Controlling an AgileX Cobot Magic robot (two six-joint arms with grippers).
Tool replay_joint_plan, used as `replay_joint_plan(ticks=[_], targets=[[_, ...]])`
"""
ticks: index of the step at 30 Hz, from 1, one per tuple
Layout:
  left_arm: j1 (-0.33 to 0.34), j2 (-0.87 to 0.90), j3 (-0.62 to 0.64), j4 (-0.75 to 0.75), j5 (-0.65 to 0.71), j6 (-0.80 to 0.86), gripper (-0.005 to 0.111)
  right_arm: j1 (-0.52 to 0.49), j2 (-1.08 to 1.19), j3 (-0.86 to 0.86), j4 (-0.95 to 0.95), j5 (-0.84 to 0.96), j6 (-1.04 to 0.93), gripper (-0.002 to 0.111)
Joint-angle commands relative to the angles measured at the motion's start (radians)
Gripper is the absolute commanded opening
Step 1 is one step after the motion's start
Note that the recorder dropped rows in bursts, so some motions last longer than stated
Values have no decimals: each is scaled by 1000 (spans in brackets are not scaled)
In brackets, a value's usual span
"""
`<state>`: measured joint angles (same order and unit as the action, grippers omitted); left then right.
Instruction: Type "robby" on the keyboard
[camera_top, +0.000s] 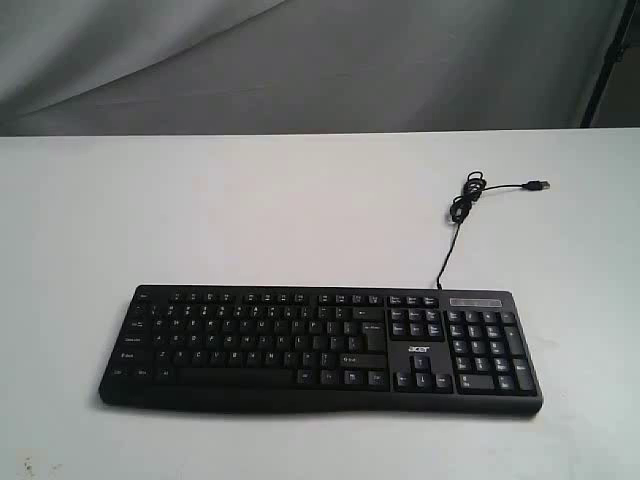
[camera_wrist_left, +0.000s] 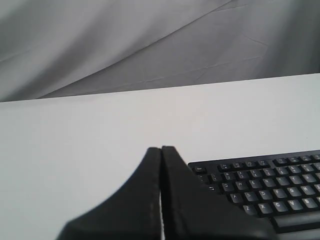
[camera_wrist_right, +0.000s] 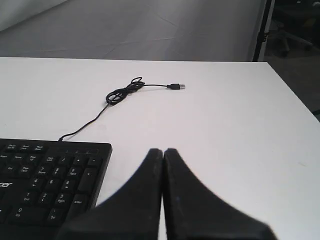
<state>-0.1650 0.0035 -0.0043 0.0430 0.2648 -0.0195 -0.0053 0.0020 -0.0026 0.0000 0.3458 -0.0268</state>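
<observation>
The left gripper (camera_wrist_left: 161, 150) and right gripper (camera_wrist_right: 163, 151) hover off either end of the keyboard (camera_top: 320, 345), each pinched shut and empty, seemingly to form one blunt key-poking tip.

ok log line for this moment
stage: before typing | left gripper: shut, off keyboard left end | right gripper: shut, off its right end | cable: unplugged, on table

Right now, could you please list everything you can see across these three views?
keyboard: one, black, flat on the table.
USB cable: one, black, from the keyboard's back edge to a loose coil, plug lying free.
table: one, white, under everything.
backdrop cloth: one, grey, behind the table.
left pincer: one, black, shut, near the keyboard's Esc end.
right pincer: one, black, shut, near its number-pad end.
</observation>
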Motion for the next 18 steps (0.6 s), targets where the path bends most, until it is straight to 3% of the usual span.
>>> replay_joint_plan(ticks=[1,7,14,18], targets=[[-6,-3,4,5,-5,-3,0,-7,-2,3,-9,-1,1,0],[-6,-3,4,5,-5,-3,0,-7,-2,3,-12,-18,-4,0],[-6,-3,4,5,-5,-3,0,-7,-2,3,-15,-278,-6,0],[-6,-3,4,5,-5,-3,0,-7,-2,3,-15,-340,-6,0]])
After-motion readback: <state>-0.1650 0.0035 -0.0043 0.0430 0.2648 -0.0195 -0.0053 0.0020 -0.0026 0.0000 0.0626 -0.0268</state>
